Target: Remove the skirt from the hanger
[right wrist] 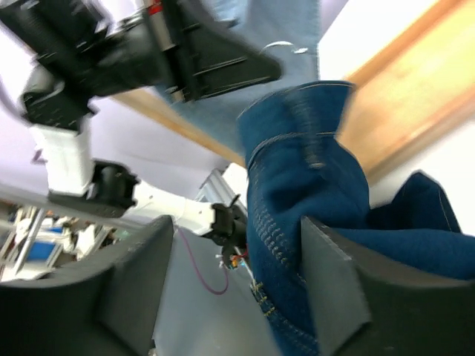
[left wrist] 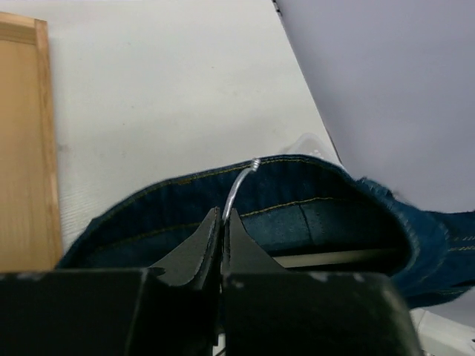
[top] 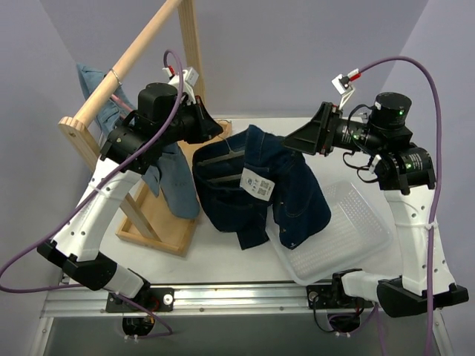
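Firmly, the left end effector [left wrist: 224, 216] is clamped on the single wire hook [left wrist: 239, 185] of the one hanger [top: 223, 159], over the tabletop [top: 215, 259]. The right end effector [right wrist: 237, 222] has its two fingers spread wide, with denim lying between them. One dark blue skirt [top: 260, 185] hangs on that hanger between the two arms, its lower edge draped onto one clear tray [top: 364, 222]. One wooden rack [top: 159, 233] stands to the left, carrying one paler garment [top: 178, 189].
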Robot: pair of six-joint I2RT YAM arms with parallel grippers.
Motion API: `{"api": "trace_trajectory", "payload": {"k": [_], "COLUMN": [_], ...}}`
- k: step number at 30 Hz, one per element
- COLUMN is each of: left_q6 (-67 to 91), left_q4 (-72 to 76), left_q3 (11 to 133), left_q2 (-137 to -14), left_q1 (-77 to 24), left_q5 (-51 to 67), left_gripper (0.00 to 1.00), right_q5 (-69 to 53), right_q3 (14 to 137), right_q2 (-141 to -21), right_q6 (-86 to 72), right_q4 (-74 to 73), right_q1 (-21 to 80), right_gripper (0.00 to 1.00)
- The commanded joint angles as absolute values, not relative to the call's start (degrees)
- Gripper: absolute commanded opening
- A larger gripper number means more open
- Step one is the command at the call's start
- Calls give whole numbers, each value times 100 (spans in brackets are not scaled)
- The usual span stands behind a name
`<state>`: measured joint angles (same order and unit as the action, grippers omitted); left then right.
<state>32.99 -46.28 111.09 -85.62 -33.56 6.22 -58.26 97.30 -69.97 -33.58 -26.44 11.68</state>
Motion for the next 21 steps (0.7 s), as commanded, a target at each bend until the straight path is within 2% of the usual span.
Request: {"api": "trace_trajectory", "payload": {"k": [1,4,13,17,21], "left_q6": [3015,2971,2382,2242,1908], "left_q4": [-4807,-4834,-5344,-5606,-6343], "left_q3": [11531,11619,12252,12734,13944], "left_q2": [-8472,-8499,-8806,-9175,-9938], "left_q1": [-3296,-3322,-3770,-3972,-4201], "left_q5": [404,378,-483,-894,-1422], "left_gripper": [2,2,2,2,2], "right_q5": [-5345,-4949,-4404,-3755,-2692], "right_q3": [10151,10274,11319,11890,12664], "right_q2": [-7355,-7602,-8436,-8832,-9359], "right_q6": [-2804,-2646,-2145,-2074,-2012], "right_q4": [-3181,-3453,-4192,-4490,-5175], "right_q1": [1151,1151,1335,1984,2890], "right_gripper": [66,73,73,73,71]}}
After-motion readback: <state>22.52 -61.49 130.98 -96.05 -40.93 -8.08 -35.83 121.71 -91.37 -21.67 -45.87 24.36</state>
